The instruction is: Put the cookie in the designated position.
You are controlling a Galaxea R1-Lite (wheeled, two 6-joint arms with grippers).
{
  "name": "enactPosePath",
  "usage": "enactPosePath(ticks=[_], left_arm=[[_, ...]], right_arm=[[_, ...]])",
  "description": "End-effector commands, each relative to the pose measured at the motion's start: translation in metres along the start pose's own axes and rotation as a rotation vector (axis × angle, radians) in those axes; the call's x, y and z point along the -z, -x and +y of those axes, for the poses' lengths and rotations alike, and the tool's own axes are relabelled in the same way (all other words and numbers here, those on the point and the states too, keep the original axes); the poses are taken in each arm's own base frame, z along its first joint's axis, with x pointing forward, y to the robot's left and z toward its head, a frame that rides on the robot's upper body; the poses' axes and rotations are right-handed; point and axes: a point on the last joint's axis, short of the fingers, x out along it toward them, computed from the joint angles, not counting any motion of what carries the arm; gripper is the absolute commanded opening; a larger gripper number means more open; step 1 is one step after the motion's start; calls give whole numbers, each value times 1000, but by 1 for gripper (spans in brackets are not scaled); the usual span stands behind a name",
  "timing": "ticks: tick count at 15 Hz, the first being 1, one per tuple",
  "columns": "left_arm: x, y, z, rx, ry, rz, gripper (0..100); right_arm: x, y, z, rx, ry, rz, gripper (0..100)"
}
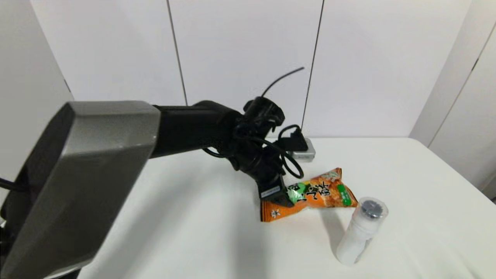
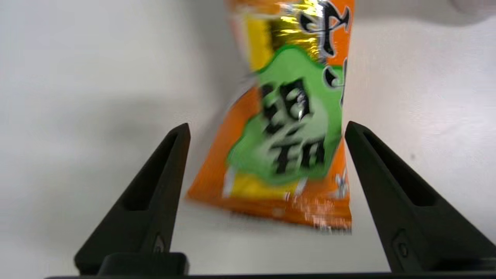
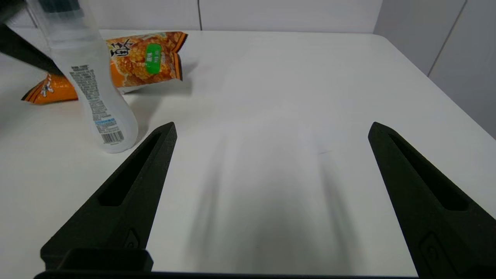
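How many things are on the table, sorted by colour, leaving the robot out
Orange: 1, the cookie packet, lying flat under the open left pincer.
White: 1, the bottle, standing upright beside the packet.
Total: 2.

My left gripper [image 2: 266, 130] hangs spread over the near end of the cookie [image 1: 314, 193], one finger on each side with bare table [image 1: 193, 232] showing under both. A white bottle [image 1: 360, 232] stands just beside the packet's other end, toward the table's right edge, crowding any approach from there. A small grey box [image 1: 304, 154] sits on my left wrist. Before my open right gripper [image 3: 271, 130], the table runs bare toward the far right corner.
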Motion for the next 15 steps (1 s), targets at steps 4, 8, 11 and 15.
enactPosePath(ticks=[4, 8, 11, 15], left_arm=[[-34, 99, 2, -276, -19, -155, 100], [-47, 181, -21, -440, -33, -223, 100], [-46, 248, -49, -584, 32, -278, 100], [-19, 316, -85, -739, 147, -323, 100]], right_arm=[[3, -1, 0, -1, 0, 10, 100], [3, -1, 0, -1, 2, 10, 100], [3, -1, 0, -1, 0, 10, 100], [3, -1, 0, -1, 0, 10, 100]])
